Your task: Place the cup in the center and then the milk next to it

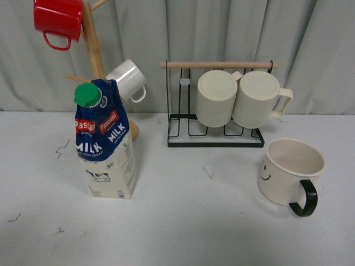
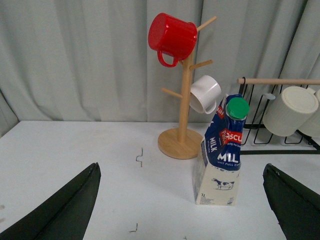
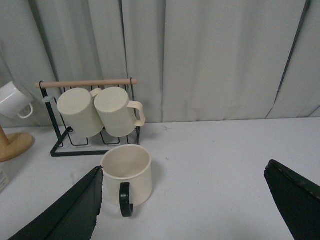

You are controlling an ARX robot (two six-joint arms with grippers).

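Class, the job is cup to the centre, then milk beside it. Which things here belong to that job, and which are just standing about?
Belong to the job: black-handled cup; milk carton.

Just standing about: red mug; white mug; wooden mug tree; left ribbed mug; right ribbed mug; wire rack.

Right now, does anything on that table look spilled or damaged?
Only the milk: its blue top is crumpled and sags sideways, though its base stands flat. The cup is upright, nothing has spilled; the table bears a few small dark scuffs.
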